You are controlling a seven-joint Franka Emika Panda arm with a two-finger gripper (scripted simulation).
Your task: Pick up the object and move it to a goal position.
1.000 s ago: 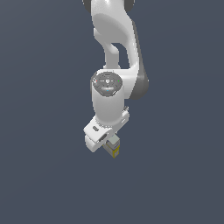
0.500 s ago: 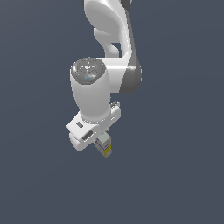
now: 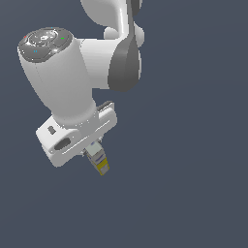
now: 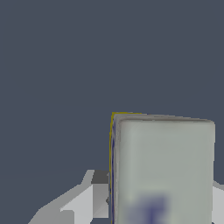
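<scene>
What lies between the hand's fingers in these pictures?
The object, a pale box with a yellow end, sits clamped in the hand. The exterior view shows it; the wrist view shows it close up.

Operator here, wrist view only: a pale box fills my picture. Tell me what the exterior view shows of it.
Observer: The box hangs under the tool, its yellow end lowest.
Operator: Report the arm's pose.
Observer: The arm comes down from the exterior view's top and the wrist leans toward its left.
Operator: Say what lies around the box.
Observer: Nothing but flat dark grey; no surface or goal marker shows.
</scene>
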